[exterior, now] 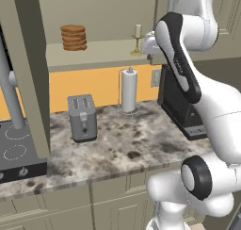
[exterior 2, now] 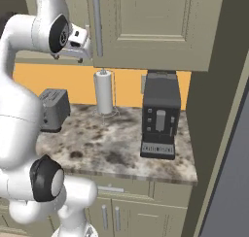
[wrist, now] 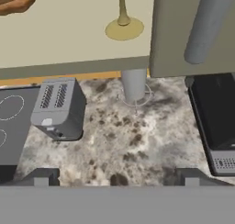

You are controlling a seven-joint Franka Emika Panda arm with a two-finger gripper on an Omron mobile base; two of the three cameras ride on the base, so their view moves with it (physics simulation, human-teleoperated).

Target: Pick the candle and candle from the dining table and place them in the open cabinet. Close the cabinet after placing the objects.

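Landmark for these notes: the paper-towel roll (exterior: pixel 129 90), standing upright on the mottled stone tabletop (exterior: pixel 127 144).

Nearest the base, the bare tabletop is lying in front of the roll. The toaster (exterior: pixel 82 118) is sitting to the roll's left, the black coffee machine (exterior 2: pixel 159 120) to its right, and the cooktop (exterior: pixel 16 151) is lying further left, past the toaster.

Above the roll, the end effector (wrist: pixel 117 179) is hovering at the cabinet's (exterior 2: pixel 155 27) front edge with its fingertips (wrist: pixel 41 178) spread wide and nothing between them.

Beyond and above the roll, the brass-gold candle (exterior: pixel 137 39) is standing upright on the open cabinet shelf (exterior: pixel 94 52), its round foot flat on the boards, just beside the door edge with the grey bar handle (exterior 2: pixel 97 25). A stack of brown cookies (exterior: pixel 74 37) is sitting on the same shelf, well left of the roll.

Handling judgement: this candlestick is looking light and rigid, top-heavy on a thin stem, and probably slick metal. Best hold is likely across the stem, low, above the foot; the wax may chip if pinched. The second candle is presumably awaiting pickup elsewhere.
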